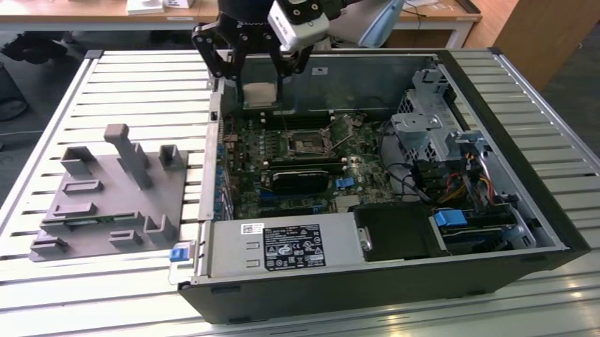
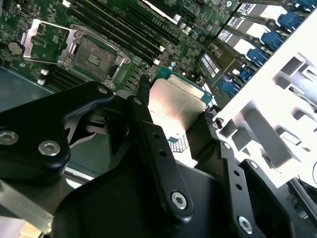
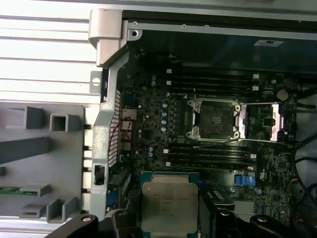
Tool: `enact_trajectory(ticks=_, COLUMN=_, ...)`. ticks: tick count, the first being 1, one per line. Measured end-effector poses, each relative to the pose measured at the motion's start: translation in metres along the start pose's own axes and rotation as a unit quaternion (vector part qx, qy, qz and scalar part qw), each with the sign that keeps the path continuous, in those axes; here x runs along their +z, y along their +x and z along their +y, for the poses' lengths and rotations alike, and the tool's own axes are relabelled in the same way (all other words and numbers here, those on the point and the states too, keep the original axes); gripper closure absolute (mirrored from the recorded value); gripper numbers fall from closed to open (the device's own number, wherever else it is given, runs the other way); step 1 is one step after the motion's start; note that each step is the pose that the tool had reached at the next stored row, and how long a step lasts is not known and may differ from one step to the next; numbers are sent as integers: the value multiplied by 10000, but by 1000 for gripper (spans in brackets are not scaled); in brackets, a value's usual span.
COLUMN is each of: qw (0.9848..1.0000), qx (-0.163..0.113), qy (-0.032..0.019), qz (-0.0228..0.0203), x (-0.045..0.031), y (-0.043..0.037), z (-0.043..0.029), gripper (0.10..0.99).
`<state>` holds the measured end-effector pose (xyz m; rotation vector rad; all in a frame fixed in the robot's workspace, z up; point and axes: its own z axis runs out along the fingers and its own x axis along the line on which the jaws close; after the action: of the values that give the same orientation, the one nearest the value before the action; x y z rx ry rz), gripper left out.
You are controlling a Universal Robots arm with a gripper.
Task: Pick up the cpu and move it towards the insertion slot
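Hand [image 1: 258, 77] clamps the cpu [image 3: 170, 207] above the open case, carry step under way; insertion slot [image 3: 214, 119] sits at 1 o'clock of the chip, demanding careful alignment.

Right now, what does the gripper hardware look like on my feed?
The gripper is matte black, built from flat linkage bars pinned with silver screws and bolts, seen in the second wrist view. Its fingers are narrow black bars with small holes along them. A white camera box with dark lenses sits on the wrist.
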<state>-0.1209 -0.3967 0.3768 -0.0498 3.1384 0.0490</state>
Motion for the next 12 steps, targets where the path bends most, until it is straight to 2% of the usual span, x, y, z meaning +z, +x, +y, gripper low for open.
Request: enact_trajectory(ticks=12, qw=10000, qx=0, qy=0, qz=0, x=0, y=-143, z=4, gripper=541)
